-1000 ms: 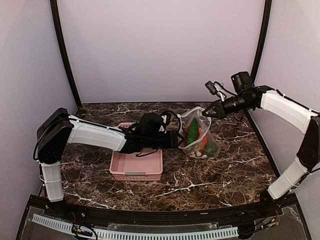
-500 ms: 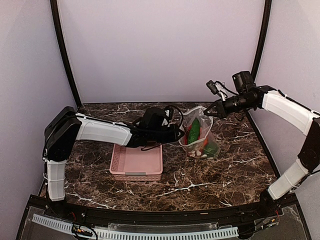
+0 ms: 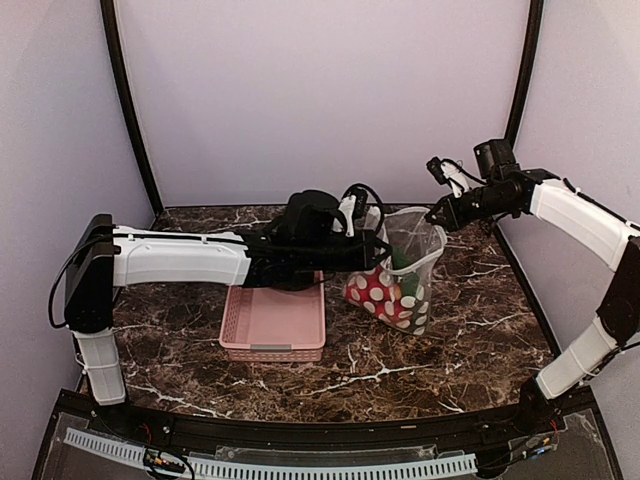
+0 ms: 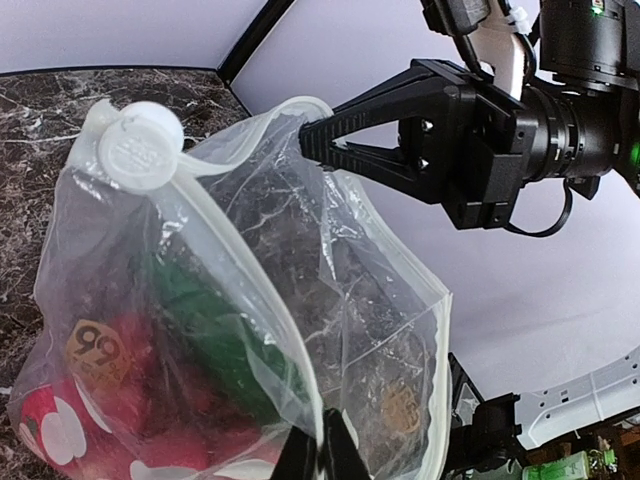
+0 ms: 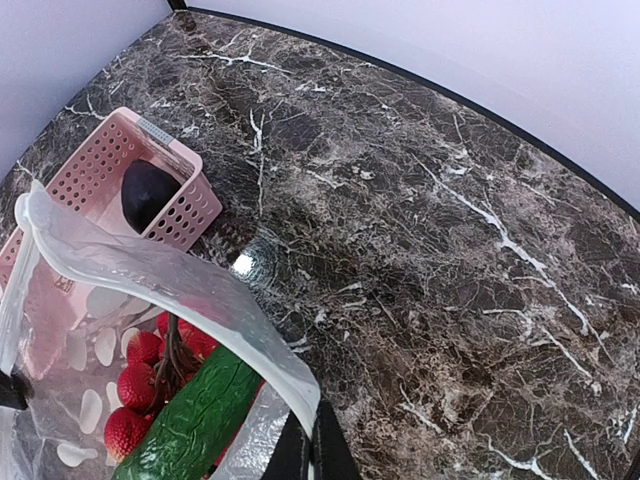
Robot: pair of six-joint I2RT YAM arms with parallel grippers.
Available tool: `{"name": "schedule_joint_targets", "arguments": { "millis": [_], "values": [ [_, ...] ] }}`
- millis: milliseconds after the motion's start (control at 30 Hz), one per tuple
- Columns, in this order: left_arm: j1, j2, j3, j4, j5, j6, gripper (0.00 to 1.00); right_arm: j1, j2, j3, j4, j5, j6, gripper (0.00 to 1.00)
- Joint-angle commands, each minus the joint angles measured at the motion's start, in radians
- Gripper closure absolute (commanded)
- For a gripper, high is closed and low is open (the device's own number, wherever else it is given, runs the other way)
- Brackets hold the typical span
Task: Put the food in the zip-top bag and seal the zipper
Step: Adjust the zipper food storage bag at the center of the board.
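Observation:
The dotted clear zip-top bag (image 3: 400,275) hangs stretched between both grippers, its mouth open upward. My left gripper (image 3: 372,238) is shut on the bag's left mouth edge (image 4: 320,455). My right gripper (image 3: 437,215) is shut on the right mouth edge (image 5: 312,450). The zipper strip (image 4: 235,265) runs along the mouth, with a white slider (image 4: 135,150) at one end. Inside the bag lie a green cucumber (image 5: 195,415) and red round fruits (image 5: 135,385). A dark purple eggplant (image 5: 148,193) lies in the pink basket (image 5: 110,160). Pepper and mango are not clearly visible.
The pink basket (image 3: 272,325) stands on the marble table just left of the bag, under my left arm. Black frame posts (image 3: 128,100) and pale walls close the back and sides.
My left arm has risen and reached right, and the right gripper has moved slightly right. The bag is lifted and hangs between them.

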Motion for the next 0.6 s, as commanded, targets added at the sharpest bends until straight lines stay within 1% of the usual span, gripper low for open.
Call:
{"name": "schedule_joint_targets", "arguments": {
  "millis": [0,133,200,233,333,367,400,433,467,500,567],
  "values": [
    [0.009,0.024,0.002,0.02,0.042,-0.023,0.95,0.002,-0.039,0.022,0.013,0.007,-0.016,1.0],
    [0.012,0.04,0.004,0.007,0.032,-0.018,0.92,0.002,-0.071,0.028,0.011,-0.082,-0.018,1.0],
    [0.017,0.048,0.002,0.009,0.042,-0.011,0.83,0.002,-0.088,0.03,0.011,-0.121,-0.016,1.0],
    [0.019,0.05,-0.001,0.016,0.048,0.0,0.77,0.002,-0.094,0.028,0.012,-0.133,-0.016,1.0],
    [0.02,0.05,-0.002,0.021,0.06,0.012,0.68,0.001,-0.1,0.011,0.018,-0.136,-0.018,1.0],
    [0.019,0.05,-0.002,0.021,0.059,0.014,0.63,0.002,-0.096,0.006,0.018,-0.132,-0.018,1.0],
    [0.02,0.05,0.001,0.017,0.049,0.017,0.61,0.002,-0.089,0.001,0.016,-0.129,-0.018,1.0],
    [0.018,0.049,0.005,0.001,0.04,0.024,0.55,0.001,-0.085,-0.003,0.015,-0.124,-0.02,1.0],
    [0.015,0.049,0.017,-0.014,0.02,0.034,0.52,0.002,-0.081,-0.005,0.015,-0.12,-0.021,1.0],
    [0.01,0.046,0.023,-0.045,0.0,0.062,0.47,0.002,-0.08,-0.005,0.016,-0.117,-0.021,1.0],
    [0.003,0.031,0.026,-0.083,-0.029,0.107,0.41,0.001,-0.083,-0.002,0.015,-0.112,-0.024,1.0]
  ]
}}
